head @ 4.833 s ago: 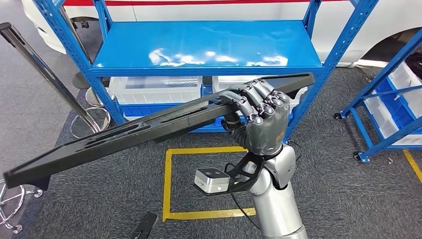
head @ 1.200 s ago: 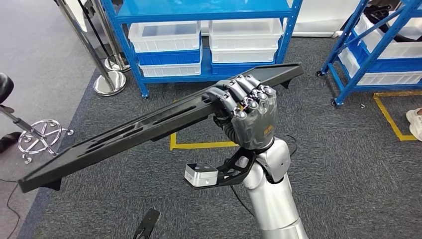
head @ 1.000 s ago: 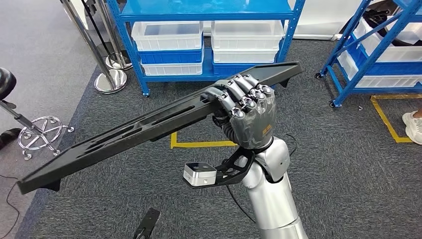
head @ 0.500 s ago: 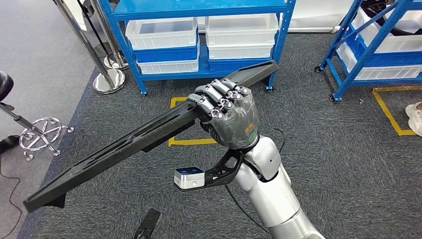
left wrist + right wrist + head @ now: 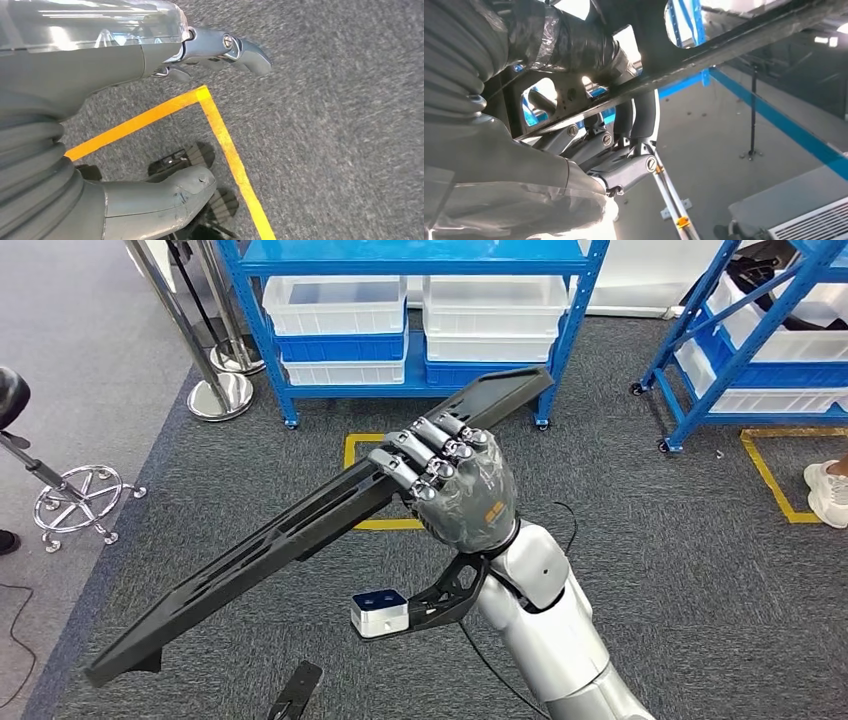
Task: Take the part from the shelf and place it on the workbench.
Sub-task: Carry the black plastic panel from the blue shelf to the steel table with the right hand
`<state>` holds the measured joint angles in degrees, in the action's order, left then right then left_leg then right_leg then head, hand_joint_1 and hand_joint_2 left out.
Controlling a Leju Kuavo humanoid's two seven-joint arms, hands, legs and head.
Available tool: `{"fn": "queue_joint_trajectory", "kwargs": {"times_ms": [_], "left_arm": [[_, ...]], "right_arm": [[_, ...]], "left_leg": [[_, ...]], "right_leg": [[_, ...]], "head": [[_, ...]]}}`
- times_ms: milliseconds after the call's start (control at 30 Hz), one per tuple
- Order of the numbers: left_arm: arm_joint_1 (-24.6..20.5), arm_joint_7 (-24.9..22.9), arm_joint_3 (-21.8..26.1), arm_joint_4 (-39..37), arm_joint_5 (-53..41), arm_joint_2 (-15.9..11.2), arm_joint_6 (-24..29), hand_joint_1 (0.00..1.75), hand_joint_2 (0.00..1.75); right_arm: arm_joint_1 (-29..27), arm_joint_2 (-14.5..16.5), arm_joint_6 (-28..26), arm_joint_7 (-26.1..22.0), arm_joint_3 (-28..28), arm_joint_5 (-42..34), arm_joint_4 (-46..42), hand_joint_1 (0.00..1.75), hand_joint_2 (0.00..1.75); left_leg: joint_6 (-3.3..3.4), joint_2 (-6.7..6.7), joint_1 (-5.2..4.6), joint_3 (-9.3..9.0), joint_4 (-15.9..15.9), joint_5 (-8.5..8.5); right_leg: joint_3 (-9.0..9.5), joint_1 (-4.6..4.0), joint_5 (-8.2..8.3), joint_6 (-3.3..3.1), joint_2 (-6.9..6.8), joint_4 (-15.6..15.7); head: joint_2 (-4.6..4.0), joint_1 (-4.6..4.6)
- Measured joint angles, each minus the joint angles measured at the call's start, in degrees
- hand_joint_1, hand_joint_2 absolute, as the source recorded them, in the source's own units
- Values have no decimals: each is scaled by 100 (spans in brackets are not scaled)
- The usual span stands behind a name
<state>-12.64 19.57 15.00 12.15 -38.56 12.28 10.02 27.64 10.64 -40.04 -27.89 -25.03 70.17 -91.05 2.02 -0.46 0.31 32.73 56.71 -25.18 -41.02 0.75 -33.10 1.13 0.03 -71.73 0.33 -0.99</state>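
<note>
From the head view, the right hand (image 5: 455, 485) is gripping the long black part (image 5: 300, 530), off the blue shelf (image 5: 400, 260) and high over the carpet; no worktop is visible, so placing is remaining. Compared with half a second before, the part is tilting more steeply. In the left wrist view, the left hand (image 5: 150, 55) is holding nothing, fingers apart. In the right wrist view, fingers (image 5: 624, 170) are wrapping the part's edge.

The right hand (image 5: 455, 485) hides a stretch of the part (image 5: 290, 535) it grips.
</note>
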Motion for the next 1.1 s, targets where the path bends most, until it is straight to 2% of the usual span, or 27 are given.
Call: {"fn": "queue_joint_trajectory", "kwargs": {"times_ms": [33, 67, 100, 133, 167, 200, 267, 333, 400, 467, 500, 533, 567, 600, 633, 700, 733, 767, 833, 867, 900, 967, 1000, 1033, 1067, 1100], "left_arm": [[17, -10, 1, 0, -10, -1, -3, 0, 175], [32, -15, 1, 0, -20, -2, -3, 0, 175], [40, -17, 2, 0, -30, -3, -3, 0, 175], [42, -11, 2, 0, -35, -4, 2, 0, 175], [37, 3, 3, 0, -30, -4, 9, 0, 175], [28, 31, 10, 1, -9, -4, 17, 0, 175], [14, 112, 40, 1, 48, -4, 24, 0, 175], [13, 196, 78, 0, 85, -7, 0, 0, 175], [8, 247, 99, 0, 102, -11, -22, 0, 175], [-5, 263, 114, 0, 118, -13, -20, 0, 175], [-4, 262, 125, 0, 123, -14, -15, 0, 175], [5, 257, 136, 0, 125, -16, -7, 0, 175], [18, 250, 148, 0, 127, -20, 3, 0, 175], [32, 241, 160, 0, 129, -25, 14, 0, 175], [43, 231, 171, 0, 131, -31, 24, 0, 175], [49, 211, 187, 0, 128, -38, 35, 0, 175], [50, 204, 191, 0, 126, -39, 38, 0, 175], [55, 198, 194, 0, 124, -41, 40, 0, 175], [82, 190, 204, 0, 123, -44, 43, 0, 175], [96, 189, 209, 0, 122, -45, 44, 0, 175], [103, 187, 214, 0, 122, -45, 46, 0, 175], [104, 186, 219, 0, 121, -45, 49, 0, 175], [105, 185, 221, 0, 120, -45, 49, 0, 175], [110, 185, 224, 0, 119, -45, 49, 0, 175], [118, 185, 227, 0, 119, -45, 45, 0, 175], [125, 184, 229, 0, 118, -45, 40, 0, 175]], "right_arm": [[-43, -20, 0, -20, 0, 2, -4, 175, 175], [-79, -37, 0, -42, 1, 4, -7, 175, 175], [-102, -51, 0, -61, 1, 3, -9, 175, 175], [-112, -62, 0, -79, 2, -3, -12, 175, 175], [-111, -67, 0, -91, 2, -14, -15, 175, 175], [-106, -70, 0, -98, 2, -28, -18, 175, 175], [-95, -76, 1, -95, 1, -46, -16, 175, 175], [-65, -79, 2, -81, -1, -81, -7, 175, 175], [-12, -74, 2, -67, -3, -137, -1, 175, 175], [28, -70, 2, -48, -5, -172, 10, 175, 175], [39, -69, 2, -39, -6, -180, 23, 175, 175], [41, -69, 2, -29, -8, -184, 40, 175, 175], [46, -69, 2, -20, -11, -184, 59, 175, 175], [59, -69, 2, -10, -13, -184, 76, 175, 175], [79, -69, 2, 2, -15, -184, 87, 175, 175], [134, -70, 2, 32, -15, -186, 100, 175, 175], [157, -71, 2, 45, -16, -188, 104, 175, 175], [173, -71, 2, 54, -16, -190, 108, 175, 175], [189, -72, 2, 59, -17, -191, 116, 175, 175], [196, -73, 2, 59, -17, -191, 119, 175, 175], [206, -74, 2, 59, -18, -192, 121, 175, 175], [217, -85, 1, 65, -18, -197, 133, 175, 175], [215, -93, 0, 68, -18, -199, 144, 175, 175], [211, -103, 0, 72, -17, -199, 158, 175, 175], [207, -114, 0, 78, -17, -199, 172, 175, 175], [206, -121, 0, 89, -18, -199, 182, 175, 175]], "left_leg": [[0, -30, -2, 16, 16, 0], [-2, -68, -2, 31, 36, -2], [-9, -118, -2, 46, 65, -7], [-23, -172, 1, 62, 104, -18], [-45, -221, -6, 89, 149, -34], [-70, -269, -11, 122, 194, -46], [-127, -348, -8, 186, 239, -43], [-182, -415, 13, 217, 243, -32], [-246, -303, 10, 332, 470, -184], [-311, -103, 21, 622, 1097, -515], [-336, -49, 37, 787, 1453, -662], [-355, -20, 50, 899, 1697, -732], [-365, -1, 58, 924, 1759, -706], [-366, 22, 61, 840, 1601, -584], [-358, 80, 61, 658, 1254, -391], [-316, 305, 26, 274, 494, -111], [-284, 381, 2, 173, 275, -55], [-250, 403, -21, 149, 193, -57], [-165, 276, -16, 159, 157, -21], [-123, 214, -4, 149, 126, 4], [-79, 156, 11, 137, 93, 32], [-25, 41, 18, 130, 65, 62], [-12, -22, 12, 136, 71, 66], [-8, -97, 5, 139, 78, 66], [-5, -178, -2, 141, 90, 63], [-6, -260, -6, 142, 108, 58]], "right_leg": [[-98, 4, -53, 15, 0, -219], [-104, 10, -1, 27, 0, -248], [2, 19, 152, 32, 10, -59], [187, 33, 343, 29, 60, 289], [373, 44, 469, 17, 162, 636], [513, 56, 553, -3, 245, 911], [589, 49, 547, -51, 325, 1081], [590, 51, 575, -109, 219, 1107], [609, 77, 602, -175, 99, 1155], [615, 79, 610, -212, -29, 1177], [611, 72, 608, -218, -96, 1176], [610, 68, 605, -221, -160, 1174], [609, 66, 602, -221, -225, 1172], [611, 66, 598, -217, -286, 1170], [617, 66, 593, -209, -344, 1169], [632, 44, 581, -178, -446, 1170], [637, 27, 578, -154, -490, 1172], [643, 11, 579, -128, -536, 1180], [665, -1, 574, -62, -630, 1202], [666, 2, 535, -34, -595, 1177], [627, 8, 442, -15, -496, 1066], [372, 18, 108, -12, -191, 485], [181, 15, -61, -16, -93, 93], [18, 10, -154, -19, -42, -223], [-68, 6, -135, -23, -19, -362], [-42, 5, 2, -33, -5, -264]], "head": [[0, 0], [0, 1], [0, 1], [0, 1], [0, 1], [0, 0], [0, -1], [0, 0], [0, -10], [0, -22], [0, -22], [0, -22], [0, -22], [0, -22], [0, -22], [0, -21], [0, -20], [0, -19], [0, -19], [0, -18], [0, -16], [0, -12], [0, -11], [0, -11], [0, -12], [0, -12]]}}
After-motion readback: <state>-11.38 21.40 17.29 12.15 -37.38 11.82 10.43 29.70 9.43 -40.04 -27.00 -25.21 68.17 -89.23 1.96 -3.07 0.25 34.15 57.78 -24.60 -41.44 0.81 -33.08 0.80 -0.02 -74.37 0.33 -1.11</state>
